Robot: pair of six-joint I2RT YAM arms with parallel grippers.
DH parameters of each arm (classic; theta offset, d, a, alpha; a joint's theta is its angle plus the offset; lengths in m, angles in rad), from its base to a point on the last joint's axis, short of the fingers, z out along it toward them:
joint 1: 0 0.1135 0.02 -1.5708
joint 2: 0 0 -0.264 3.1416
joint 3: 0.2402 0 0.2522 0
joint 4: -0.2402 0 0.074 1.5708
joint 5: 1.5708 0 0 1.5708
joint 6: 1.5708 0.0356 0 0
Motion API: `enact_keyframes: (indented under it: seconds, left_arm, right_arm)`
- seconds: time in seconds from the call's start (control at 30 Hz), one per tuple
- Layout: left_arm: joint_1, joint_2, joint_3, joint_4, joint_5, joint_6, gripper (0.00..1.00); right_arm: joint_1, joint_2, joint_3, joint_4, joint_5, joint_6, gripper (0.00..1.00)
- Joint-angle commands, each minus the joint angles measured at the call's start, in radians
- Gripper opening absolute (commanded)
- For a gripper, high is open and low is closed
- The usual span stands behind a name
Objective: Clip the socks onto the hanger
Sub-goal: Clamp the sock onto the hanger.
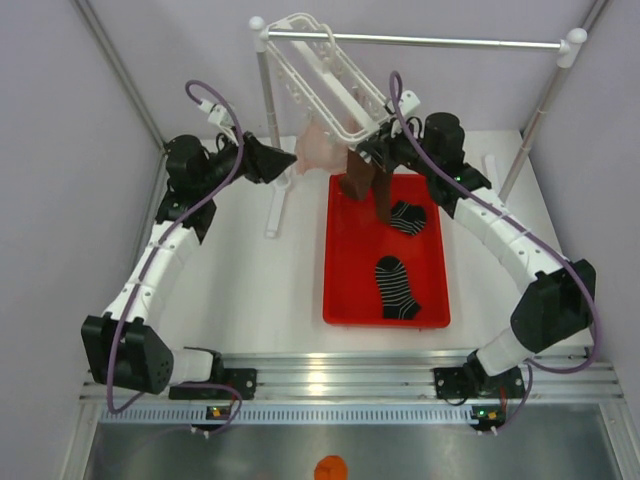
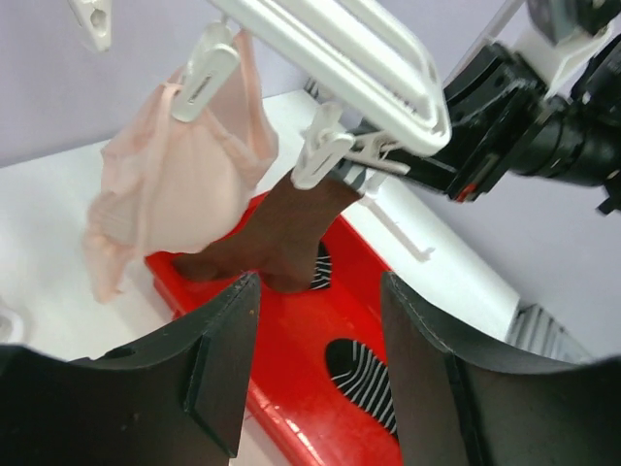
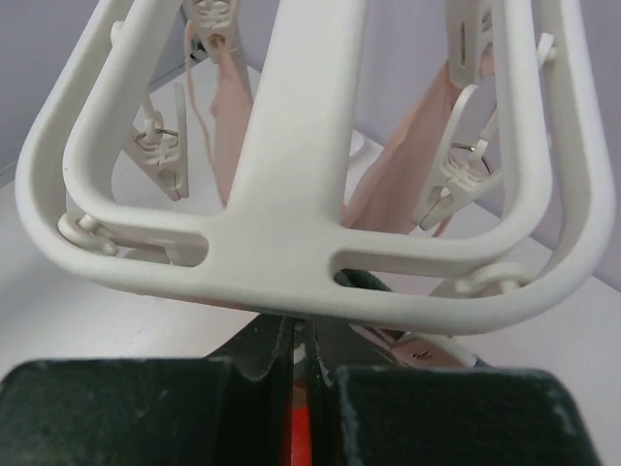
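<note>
The white lattice hanger [image 1: 318,75] hangs tilted from the crossbar, and my right gripper [image 1: 377,142] is shut just below its near edge [image 3: 301,228]. Two dark brown socks [image 1: 366,185] dangle from its pegs over the red tray; in the left wrist view a brown sock [image 2: 281,233] hangs from a white peg [image 2: 320,150]. Two black striped socks [image 1: 408,217] [image 1: 397,287] lie in the tray. My left gripper [image 1: 288,160] stands open and empty just left of the hanging socks, its fingers [image 2: 228,359] framing the tray and a striped sock [image 2: 367,377].
A pale pink fabric item [image 1: 316,150] [image 2: 175,184] is pegged on the hanger's left side. The red tray [image 1: 345,290] sits at the table's centre right. The stand's metal crossbar [image 1: 450,42] spans the back, with grey posts and a foot [image 1: 275,205] on the table.
</note>
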Motion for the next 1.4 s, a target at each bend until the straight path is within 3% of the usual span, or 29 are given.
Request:
enact_keyframes:
  seconds: [0.0, 0.23, 0.57, 1.37]
  left_arm:
    - [-0.017, 0.028, 0.043, 0.06, 0.054, 0.191, 0.57]
    - [-0.07, 0.088, 0.102, 0.117, 0.184, 0.363, 0.59]
    - [-0.169, 0.172, 0.178, 0.12, 0.201, 0.594, 0.6]
    - [-0.179, 0.254, 0.217, 0.151, 0.091, 0.696, 0.56]
  right_arm:
    - [-0.038, -0.051, -0.006, 0.024, -0.017, -0.018, 0.0]
    - [-0.05, -0.056, -0.004, 0.025, -0.033, -0.026, 0.0]
    - [-0.057, -0.05, 0.014, 0.021, -0.059, -0.033, 0.0]
    - [-0.066, -0.047, 0.019, 0.021, -0.126, -0.038, 0.0]
